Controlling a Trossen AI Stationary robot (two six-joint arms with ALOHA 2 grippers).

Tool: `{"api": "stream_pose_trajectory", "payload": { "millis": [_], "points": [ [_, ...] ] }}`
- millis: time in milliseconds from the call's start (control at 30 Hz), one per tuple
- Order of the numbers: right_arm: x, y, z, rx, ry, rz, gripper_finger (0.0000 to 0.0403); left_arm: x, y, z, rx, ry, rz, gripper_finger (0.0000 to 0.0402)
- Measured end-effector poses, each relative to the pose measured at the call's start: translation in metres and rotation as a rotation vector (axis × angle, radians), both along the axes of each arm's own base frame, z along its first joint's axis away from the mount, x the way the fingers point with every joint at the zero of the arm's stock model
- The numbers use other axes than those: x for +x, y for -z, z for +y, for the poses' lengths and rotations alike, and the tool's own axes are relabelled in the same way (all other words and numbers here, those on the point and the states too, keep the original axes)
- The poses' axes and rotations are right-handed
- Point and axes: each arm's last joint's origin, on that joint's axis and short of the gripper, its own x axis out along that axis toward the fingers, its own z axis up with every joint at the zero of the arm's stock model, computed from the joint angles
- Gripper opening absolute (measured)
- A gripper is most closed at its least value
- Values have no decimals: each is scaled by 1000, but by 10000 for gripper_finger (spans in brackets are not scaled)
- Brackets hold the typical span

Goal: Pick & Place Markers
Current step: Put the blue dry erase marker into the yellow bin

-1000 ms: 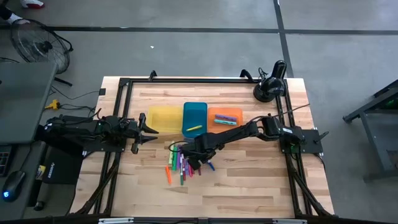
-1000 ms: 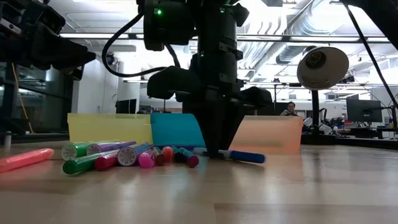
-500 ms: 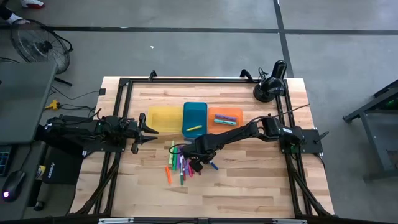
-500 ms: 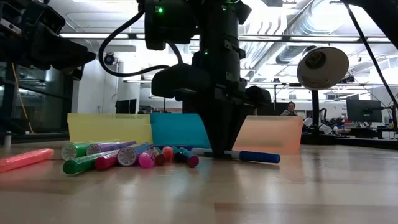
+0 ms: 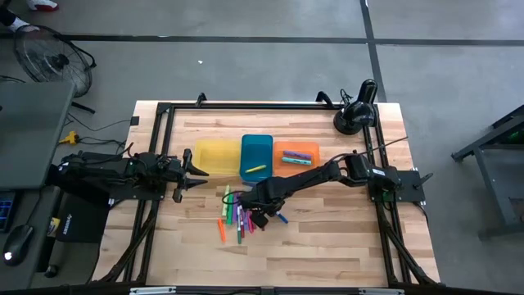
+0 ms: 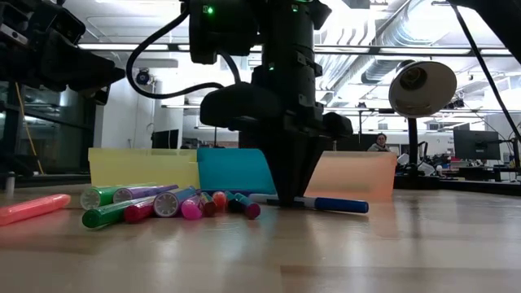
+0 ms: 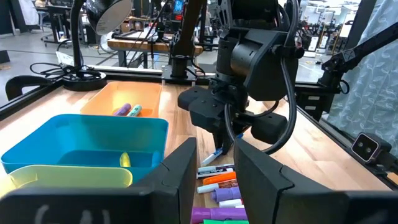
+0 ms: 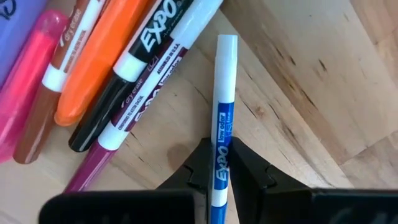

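Note:
The markers [image 5: 238, 217] lie in a loose pile on the wooden table, in front of three trays; in the low view the pile [image 6: 163, 203] shows green, purple, pink and red ends. My right gripper [image 5: 266, 211] stands over the pile's right edge, shut on a thin blue marker [image 8: 222, 93] with a white end. That marker's blue cap [image 6: 340, 205] sticks out to the right in the low view. My left gripper [image 5: 196, 168] is open, hovering beside the yellow tray [image 5: 214, 156], touching nothing. My right gripper pinches the blue marker's barrel [image 8: 222, 134] between its two fingertips [image 8: 202, 163], about midway along it. The fingers come from above, pointing down, and lie across the marker. The marker lies level at the table top, its cap end [image 6: 340, 205] toward the table's right.
A blue tray [image 5: 256, 154] holds a yellow marker; an orange tray [image 5: 295, 153] holds a few markers. A black desk lamp [image 5: 356, 115] stands at the far right corner. One orange-pink marker [image 6: 32, 209] lies apart on the left. Bare wood stretches along the near side.
The right gripper has shifted slightly toward the table's right, and the blue marker has slid along the table with it, so its cap now lies farther from the pile. The rest of the pile has stayed put.

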Motion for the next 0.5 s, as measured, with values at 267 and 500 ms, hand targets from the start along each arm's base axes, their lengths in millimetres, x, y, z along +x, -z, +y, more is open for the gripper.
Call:
{"api": "stream_pose_trajectory", "payload": {
  "millis": [267,500],
  "points": [
    [4,-12,1,2,-129,-2,27,0,0,0,0,0,0,104],
    [7,-37,1,-31,-192,2,27,0,0,0,0,0,0,104]
  ]
}}
